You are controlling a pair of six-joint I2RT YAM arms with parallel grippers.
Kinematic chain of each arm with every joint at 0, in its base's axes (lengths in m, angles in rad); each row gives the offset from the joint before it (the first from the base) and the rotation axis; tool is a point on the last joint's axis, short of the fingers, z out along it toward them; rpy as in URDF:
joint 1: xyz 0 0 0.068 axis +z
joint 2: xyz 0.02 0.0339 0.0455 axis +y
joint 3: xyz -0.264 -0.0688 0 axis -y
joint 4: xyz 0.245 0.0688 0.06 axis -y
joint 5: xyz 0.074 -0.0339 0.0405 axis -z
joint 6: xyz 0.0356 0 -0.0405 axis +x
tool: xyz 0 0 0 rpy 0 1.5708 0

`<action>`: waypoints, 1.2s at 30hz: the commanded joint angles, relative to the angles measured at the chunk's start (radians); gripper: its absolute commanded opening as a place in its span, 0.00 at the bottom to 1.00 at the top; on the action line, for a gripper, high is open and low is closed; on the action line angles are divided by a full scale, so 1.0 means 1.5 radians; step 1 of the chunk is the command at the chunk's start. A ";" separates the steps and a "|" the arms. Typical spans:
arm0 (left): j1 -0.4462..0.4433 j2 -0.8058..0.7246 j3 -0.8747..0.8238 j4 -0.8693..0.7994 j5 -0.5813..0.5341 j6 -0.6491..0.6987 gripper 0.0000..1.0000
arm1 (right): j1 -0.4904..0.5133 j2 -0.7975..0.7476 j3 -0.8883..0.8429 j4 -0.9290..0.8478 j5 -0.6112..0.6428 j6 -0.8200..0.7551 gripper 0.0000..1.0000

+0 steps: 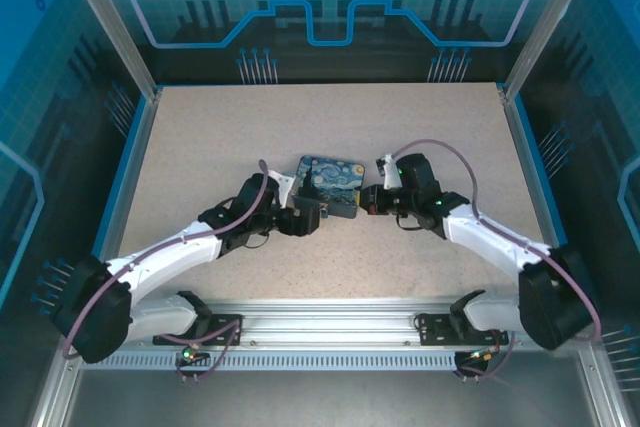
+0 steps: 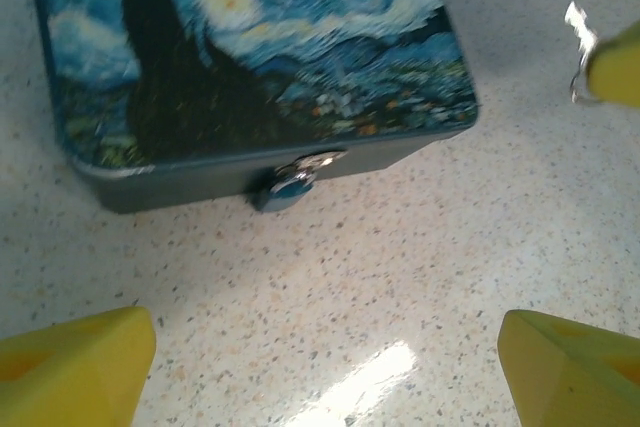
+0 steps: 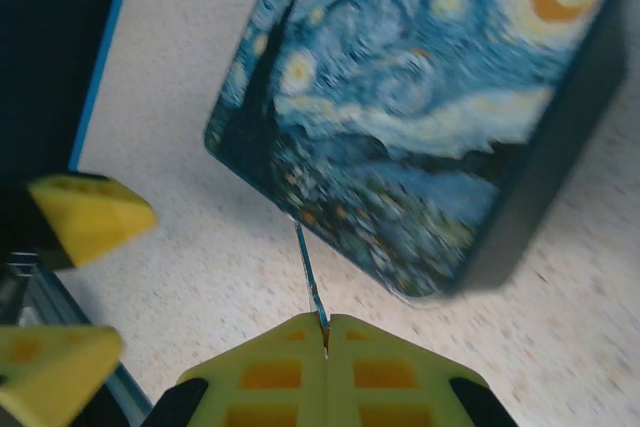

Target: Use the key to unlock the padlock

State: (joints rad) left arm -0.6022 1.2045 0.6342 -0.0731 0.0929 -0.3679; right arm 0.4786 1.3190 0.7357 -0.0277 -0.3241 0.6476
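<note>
**Two grippers at the tin [image 1: 328, 182]: key [image 3: 311, 282] gripped, padlock [image 2: 285, 188] not yet entered**

Padlock: hangs at the middle of the tin's side wall, the one facing the left gripper [image 2: 320, 377]. Its body lies against the wall just under the lid rim. The shackle glints at the rim; the keyhole is too small to make out.

Left gripper: fingers wide apart, holding nothing. It sits squarely in front of that wall with the padlock roughly on its centreline, clear of it.

Right gripper [image 3: 325, 332]: fingers pressed together on the key's head. The key's long axis runs straight out from the fingertips toward the tin. In the right wrist view its tip is just beside the tin's lower edge. In the left wrist view the key sits off the tin's corner, well to the side of the padlock and not touching it.

Judgement: the step in hand is bringing the key to the lock. The right arm must travel along the wall from the corner toward its middle, then line the blade up with the keyway. The left gripper is nearer the padlock and better placed to steady it first. Risk: pushed unheld, the lock may swing away.
</note>
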 commanded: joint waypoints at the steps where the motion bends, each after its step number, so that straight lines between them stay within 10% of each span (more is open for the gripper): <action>1: 0.012 0.022 -0.020 0.084 0.044 -0.049 0.90 | 0.007 0.064 0.026 0.129 -0.051 0.028 0.00; 36: 0.019 0.222 -0.023 0.248 0.085 -0.075 0.79 | 0.047 0.194 0.003 0.145 -0.019 0.028 0.00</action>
State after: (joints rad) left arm -0.5831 1.5150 0.6067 0.2478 0.2073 -0.4736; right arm 0.5240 1.6093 0.7742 0.2489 -0.3706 0.6815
